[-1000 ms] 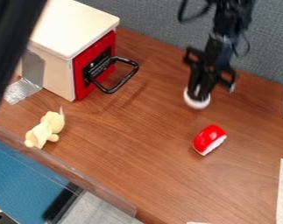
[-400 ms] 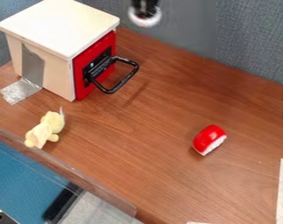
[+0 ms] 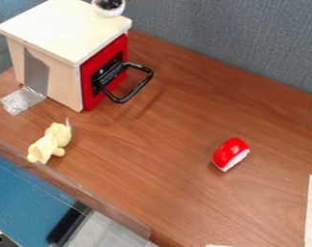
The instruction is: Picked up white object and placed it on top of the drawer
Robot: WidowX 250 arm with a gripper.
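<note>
The black robot gripper [image 3: 109, 4] is up high; its fingers pinch a round white thing [image 3: 110, 13]. That's by the boxy cream drawer [image 3: 63, 30] (far top corner).

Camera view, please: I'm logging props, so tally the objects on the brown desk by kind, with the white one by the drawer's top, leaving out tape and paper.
Drawer box: 1
Yellow plush toy: 1
Red-and-white object: 1
Round white object: 1
Total: 4
</note>
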